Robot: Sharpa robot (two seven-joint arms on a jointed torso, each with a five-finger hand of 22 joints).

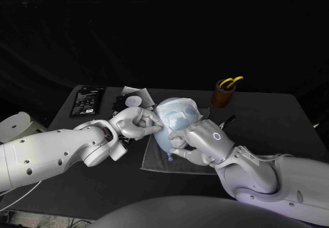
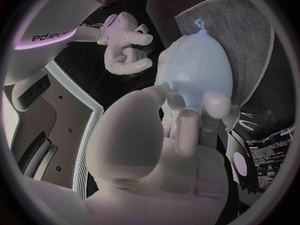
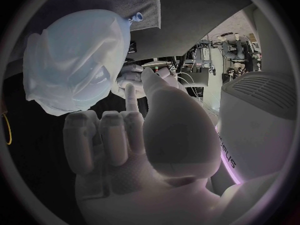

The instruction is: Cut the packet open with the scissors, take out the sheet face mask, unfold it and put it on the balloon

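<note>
The right hand [image 1: 198,140], fingers curled in on themselves, is seen just beside the balloon [image 1: 175,118], at its 5 o'clock. The left hand [image 1: 137,123] is set at the balloon's 9 o'clock with its fingers pressed to the side; whether anything is gripped cannot be told. The balloon, draped with the sheet face mask [image 1: 179,110], is laid on a grey cloth [image 1: 156,161]. Farther off, a black packet [image 1: 88,101] is seen at 10 o'clock, and yellow-handled scissors [image 1: 231,81] are stood in a brown cup [image 1: 221,97] at 1 o'clock.
</note>
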